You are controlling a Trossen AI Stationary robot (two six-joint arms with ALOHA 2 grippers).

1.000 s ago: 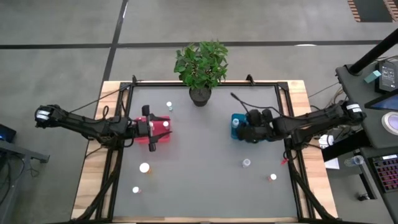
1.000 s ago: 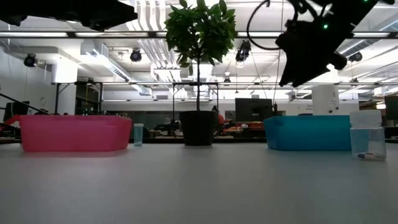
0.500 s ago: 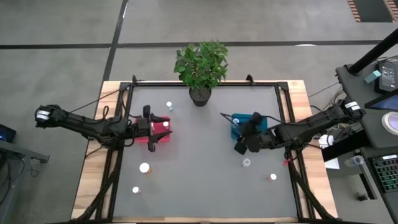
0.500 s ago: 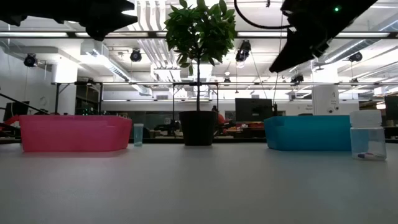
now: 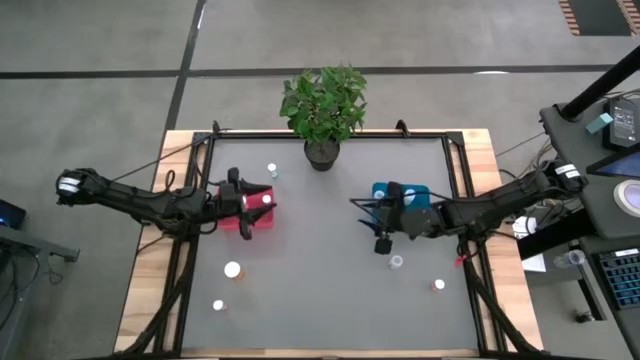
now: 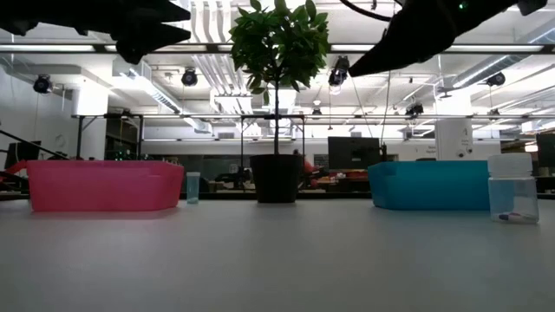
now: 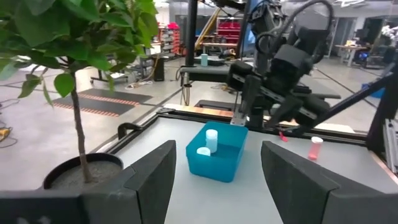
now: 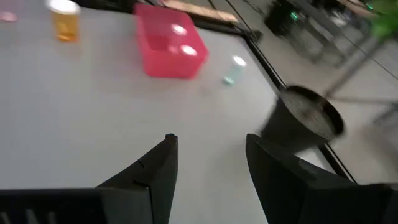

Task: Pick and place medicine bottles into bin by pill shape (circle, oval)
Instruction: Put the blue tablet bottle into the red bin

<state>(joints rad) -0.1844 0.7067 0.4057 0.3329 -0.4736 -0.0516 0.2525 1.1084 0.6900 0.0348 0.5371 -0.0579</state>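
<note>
Teal bin (image 5: 410, 196): set at three o'clock on the desk (image 5: 330, 290); two bottles are seen inside it from the left wrist view.
Red bin (image 5: 256, 208): at nine o'clock, two white caps inside.
Right fingers (image 5: 381, 238): parted, nothing held, hung off the teal bin's near corner.
Nearest loose bottle (image 5: 397, 262): upright, just toward five o'clock of the right fingers; the right arm is judged much the nearer.
Left fingers (image 5: 243, 197): parted, empty, over the red bin.
Loose bottles counted: five on the desk.
Bins counted: two.
</note>
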